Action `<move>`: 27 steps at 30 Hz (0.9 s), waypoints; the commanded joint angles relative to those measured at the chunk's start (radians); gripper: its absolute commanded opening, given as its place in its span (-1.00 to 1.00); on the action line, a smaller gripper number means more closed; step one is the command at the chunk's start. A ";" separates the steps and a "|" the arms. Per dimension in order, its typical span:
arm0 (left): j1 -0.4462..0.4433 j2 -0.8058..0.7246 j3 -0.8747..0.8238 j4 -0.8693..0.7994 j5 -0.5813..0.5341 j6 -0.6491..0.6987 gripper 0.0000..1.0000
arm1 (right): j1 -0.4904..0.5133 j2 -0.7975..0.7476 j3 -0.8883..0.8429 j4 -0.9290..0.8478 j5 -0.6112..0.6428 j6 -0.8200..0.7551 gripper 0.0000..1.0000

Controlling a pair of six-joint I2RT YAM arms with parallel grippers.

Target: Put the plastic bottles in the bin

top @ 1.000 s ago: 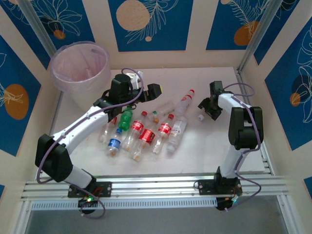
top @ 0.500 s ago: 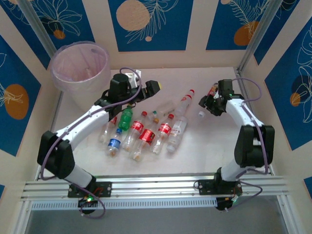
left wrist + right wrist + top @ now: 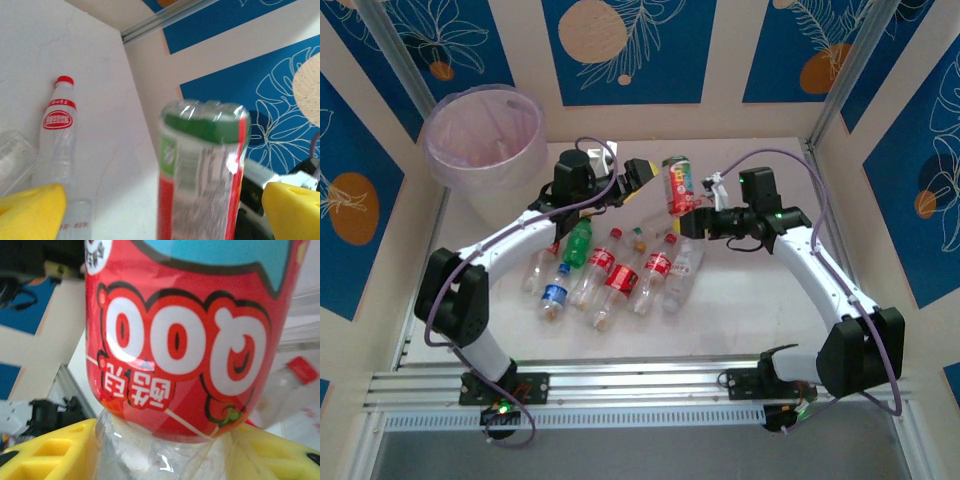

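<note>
My right gripper is shut on a clear plastic bottle with a red label and holds it in the air above the table's middle. In the right wrist view the yellow fingers squeeze the clear part under the red label. My left gripper is open just left of that bottle. The left wrist view shows the bottle standing between the spread yellow fingertips. The bin, pale pink, stands at the far left. Several bottles lie below, among them a green one and a blue-labelled one.
Red-labelled bottles lie in a row between the two arms. A clear bottle with a red cap lies on the white table. Blue patterned walls close the table at the back and sides.
The right gripper closed on the red-labelled bottle at the right side and swung it left and up to the left gripper. The left gripper stayed open and barely shifted.
</note>
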 commanded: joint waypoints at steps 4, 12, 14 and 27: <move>-0.010 0.056 0.038 0.086 0.047 -0.039 1.00 | 0.061 0.046 0.039 0.034 -0.106 -0.003 0.03; -0.019 0.065 0.032 0.107 0.057 -0.037 0.89 | 0.110 0.112 0.086 0.055 -0.106 0.005 0.03; -0.020 0.065 0.030 0.110 0.057 -0.040 0.74 | 0.113 0.122 0.092 0.054 -0.106 0.004 0.04; -0.016 0.063 0.031 0.103 0.044 -0.053 0.07 | 0.118 0.124 0.087 0.067 -0.065 0.034 0.28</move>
